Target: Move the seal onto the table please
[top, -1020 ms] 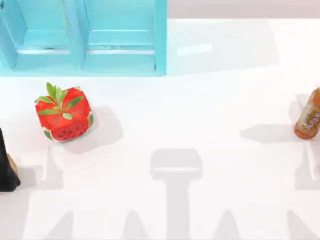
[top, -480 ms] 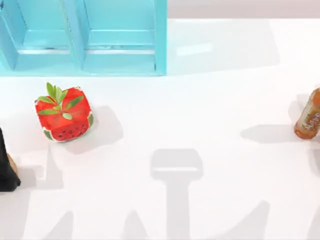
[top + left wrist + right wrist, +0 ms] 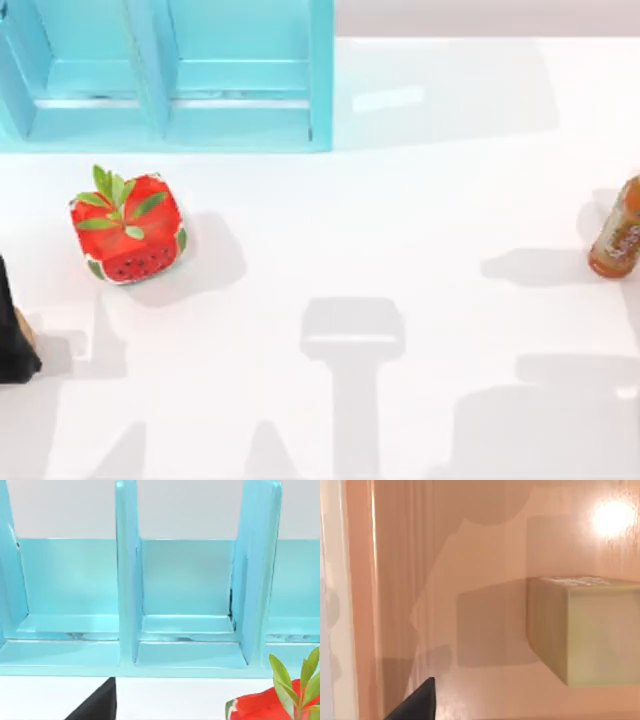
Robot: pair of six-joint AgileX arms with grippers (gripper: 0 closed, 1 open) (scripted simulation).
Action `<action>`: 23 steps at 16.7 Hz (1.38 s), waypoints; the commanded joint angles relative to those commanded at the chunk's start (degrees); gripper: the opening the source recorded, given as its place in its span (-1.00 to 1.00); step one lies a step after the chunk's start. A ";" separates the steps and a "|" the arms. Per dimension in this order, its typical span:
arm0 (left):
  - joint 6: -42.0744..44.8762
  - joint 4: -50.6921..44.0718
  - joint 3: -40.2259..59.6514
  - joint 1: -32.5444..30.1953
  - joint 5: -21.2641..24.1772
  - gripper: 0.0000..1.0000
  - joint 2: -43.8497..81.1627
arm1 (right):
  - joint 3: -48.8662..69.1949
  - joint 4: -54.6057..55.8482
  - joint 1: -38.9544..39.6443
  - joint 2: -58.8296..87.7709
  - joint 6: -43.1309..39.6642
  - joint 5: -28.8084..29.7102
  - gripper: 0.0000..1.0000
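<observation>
The right gripper [image 3: 418, 704] is showing as one dark tip in the right wrist view, and I cannot tell whether it is spread or closed. It is hovering near the seal [image 3: 585, 630], a small tan boxy wood-like block, without touching it. The seal is sitting on a glossy peach-orange surface [image 3: 470, 555], not on the broad white table [image 3: 400, 220]. The left gripper [image 3: 98, 705] is waiting at the table's far left edge, its spread equally unclear, facing the turquoise shelf unit [image 3: 127, 580]. Nearby, the red watermelon-print cube with green leaves [image 3: 128, 230] is resting on the table. An orange-brown bottle [image 3: 618, 234] is standing at the right edge.
</observation>
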 joint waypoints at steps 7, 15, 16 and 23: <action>0.00 0.00 0.00 0.00 0.00 1.00 0.00 | 16.72 -13.87 -5.93 18.91 -6.04 0.05 1.00; 0.00 0.00 0.00 0.00 0.00 1.00 0.00 | 16.44 -13.36 -5.93 19.64 -6.13 0.05 1.00; 0.00 0.00 0.00 0.00 0.00 1.00 0.00 | 15.32 -12.05 -5.94 20.01 -6.07 0.05 1.00; 0.00 0.00 0.00 0.00 0.00 1.00 0.00 | 2.80 6.00 -5.93 24.87 -5.94 0.06 1.00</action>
